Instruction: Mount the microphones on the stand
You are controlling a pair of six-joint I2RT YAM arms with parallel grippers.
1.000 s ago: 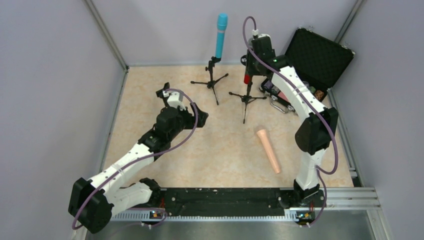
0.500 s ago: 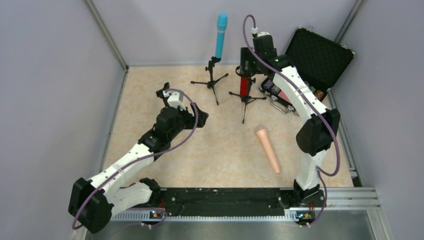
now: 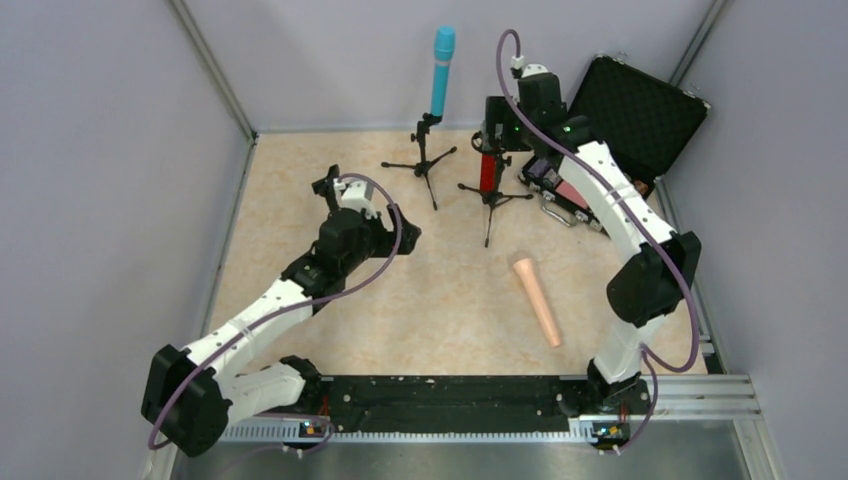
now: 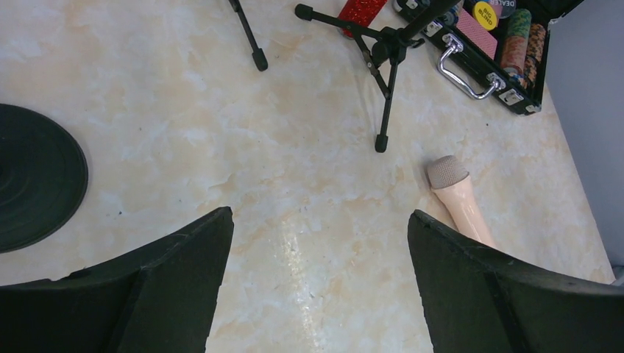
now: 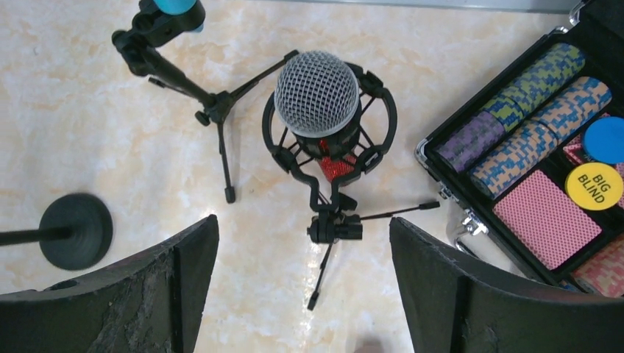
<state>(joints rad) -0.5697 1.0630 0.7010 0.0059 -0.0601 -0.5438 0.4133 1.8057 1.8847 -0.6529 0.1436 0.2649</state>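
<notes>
The teal-blue microphone [image 3: 442,70] stands upright in the left tripod stand [image 3: 425,160]. The glittery red microphone [image 5: 335,163], silver mesh head [image 5: 317,93] up, sits in the shock mount of the right tripod stand [image 3: 492,198]. My right gripper [image 5: 304,224] hovers open above it, touching nothing; in the top view it [image 3: 497,125] is over the red microphone [image 3: 488,172]. The pale peach microphone [image 3: 536,300] lies flat on the table. My left gripper [image 4: 320,220] is open and empty over bare table, the peach microphone [image 4: 460,200] well off to its right.
A round black stand base [image 4: 33,176] lies left of my left gripper, and it also shows in the right wrist view as a disc [image 5: 76,230]. An open black case [image 3: 630,110] of poker chips sits at the back right. Walls enclose the table.
My right gripper has opened and let go of the red microphone, which has settled lower in its stand. The right arm has drawn back slightly. My left gripper has opened a little wider.
</notes>
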